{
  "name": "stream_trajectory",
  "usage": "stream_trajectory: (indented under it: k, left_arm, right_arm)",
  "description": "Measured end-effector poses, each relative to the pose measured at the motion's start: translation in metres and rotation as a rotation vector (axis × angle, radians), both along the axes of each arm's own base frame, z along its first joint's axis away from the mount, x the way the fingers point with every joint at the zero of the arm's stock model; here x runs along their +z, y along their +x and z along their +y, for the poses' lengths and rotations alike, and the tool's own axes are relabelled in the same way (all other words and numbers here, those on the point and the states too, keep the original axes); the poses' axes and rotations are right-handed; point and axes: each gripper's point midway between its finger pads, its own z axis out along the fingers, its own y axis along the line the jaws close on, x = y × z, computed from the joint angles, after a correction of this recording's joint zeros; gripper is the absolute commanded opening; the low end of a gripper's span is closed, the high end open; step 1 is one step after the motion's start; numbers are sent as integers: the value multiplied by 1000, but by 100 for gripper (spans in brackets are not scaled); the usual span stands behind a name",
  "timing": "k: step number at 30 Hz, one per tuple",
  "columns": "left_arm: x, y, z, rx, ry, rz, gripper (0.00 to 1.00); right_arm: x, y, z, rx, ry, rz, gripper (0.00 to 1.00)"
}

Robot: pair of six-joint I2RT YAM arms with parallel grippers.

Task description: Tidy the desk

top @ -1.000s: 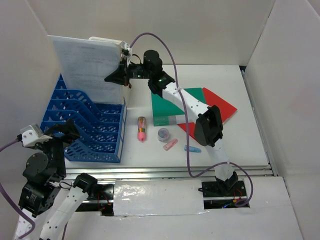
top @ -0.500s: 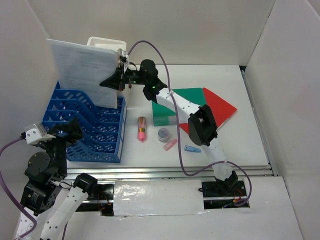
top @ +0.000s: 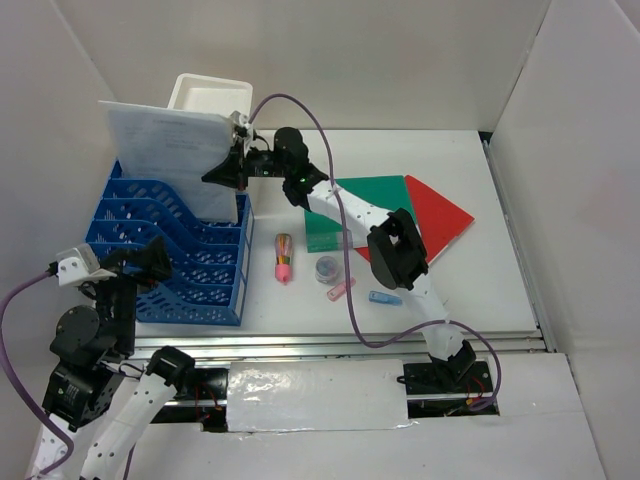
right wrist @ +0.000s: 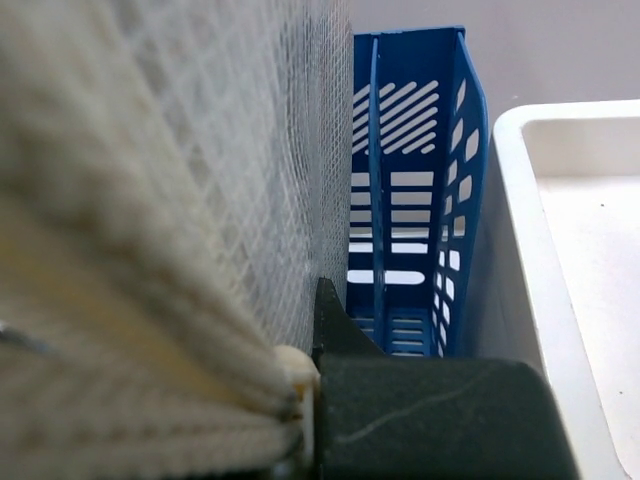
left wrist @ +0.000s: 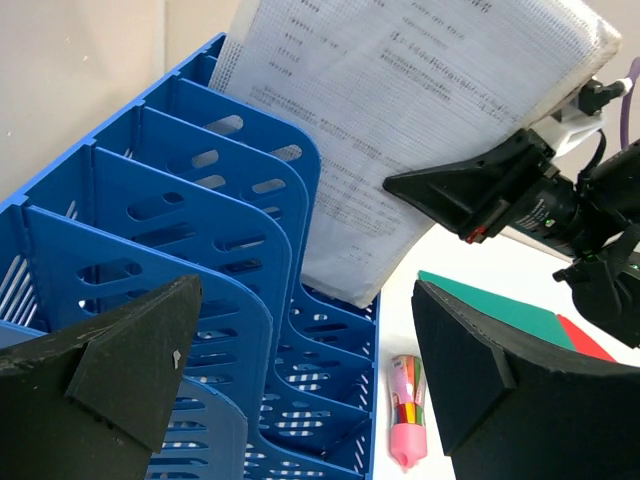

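Note:
The desk [top: 480, 290] is a white tabletop. A blue file rack [top: 170, 255] stands at its left. My right gripper [top: 228, 168] is shut on the right edge of a mesh document pouch [top: 168, 158] full of printed sheets. The pouch stands tilted, its lower edge down in the rack's back slots. The right wrist view shows the pouch [right wrist: 150, 200] pinched against my finger [right wrist: 430, 400], with the rack [right wrist: 410, 200] beyond. My left gripper [top: 125, 262] hangs open over the rack's front left. Between its fingers [left wrist: 110, 370] lie the rack [left wrist: 200, 250] and the pouch [left wrist: 420, 110].
A white open box [top: 210, 95] sits behind the rack. Green [top: 370, 200] and red [top: 440, 215] folders lie mid-desk. In front of them are a pink-capped tube [top: 284, 258], a small round tub [top: 327, 268], a pink piece [top: 341, 290] and a blue piece [top: 384, 298].
My right gripper has carried the pouch left and down toward the rack's back slots, uncovering the white box behind it. The left arm has barely shifted.

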Motion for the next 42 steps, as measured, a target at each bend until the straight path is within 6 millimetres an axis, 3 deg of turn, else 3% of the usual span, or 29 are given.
stream_trajectory:
  k: [1, 2, 3, 5, 14, 18, 22, 25, 28, 31, 36, 39, 42]
  left_arm:
    - [0, 0, -1, -3, 0, -1, 100]
    - [0, 0, -1, -7, 0, -2, 99]
    - [0, 0, -2, -13, 2, -2, 99]
    - [1, 0, -4, -24, 5, -2, 99]
    - [2, 1, -6, -35, 21, -6, 100]
    - [2, 1, -6, -35, 22, -5, 100]
    - [1, 1, -5, -28, 21, -3, 100]
    - [0, 2, -4, -23, 22, 4, 100]
    - [-2, 5, -5, -20, 31, 31, 100]
    - [-2, 10, -7, -19, 38, 60, 100]
    - [4, 23, -18, -48, 46, 116, 99]
    - [7, 38, -32, -89, 70, 174, 100]
    - [3, 53, -51, -157, 90, 238, 100]
  right_arm:
    - [-1, 1, 0, -4, -4, -1, 17]
    - [-2, 2, 0, -8, -4, -3, 44]
    - [-1, 3, 0, -14, -3, -4, 55]
    - [0, 4, 0, -22, 2, -8, 100]
    - [-2, 0, -9, -57, -22, 13, 100]
    - [14, -2, -39, -167, -22, 56, 100]
    - [43, 5, -111, -451, 15, 188, 100]
    - [72, 24, -185, -789, 100, 357, 100]
    - [84, 23, -263, -1045, 221, 541, 100]
    - [49, 12, -331, -1188, 275, 688, 99]
    - [-76, 17, -444, -1484, 156, 900, 100]
    - [-123, 8, -471, -1560, 49, 989, 100]
    - [-132, 1, -483, -1579, 33, 1003, 100]
